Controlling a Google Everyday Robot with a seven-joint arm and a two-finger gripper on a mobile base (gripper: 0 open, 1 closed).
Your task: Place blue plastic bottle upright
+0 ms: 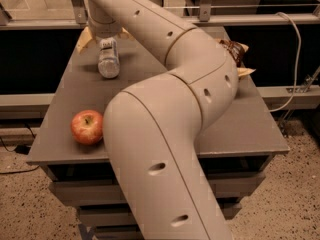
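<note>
The blue plastic bottle (108,60) lies on its side at the far left of the grey table (240,129), its round base end towards me and a white-and-bluish label on its body. Its cap end is hidden under my gripper (104,36). The gripper hangs from the wrist directly over the bottle's far end. Its two tan fingers (84,39) stand spread apart, one on each side of the bottle, and it is open. My arm sweeps from the bottom middle up to the top left and covers much of the table.
A red apple (87,127) sits near the table's front left edge. A brown snack bag (233,49) lies at the right, behind the arm. A metal rail (260,19) runs behind the table, and a cable (295,59) hangs at the right.
</note>
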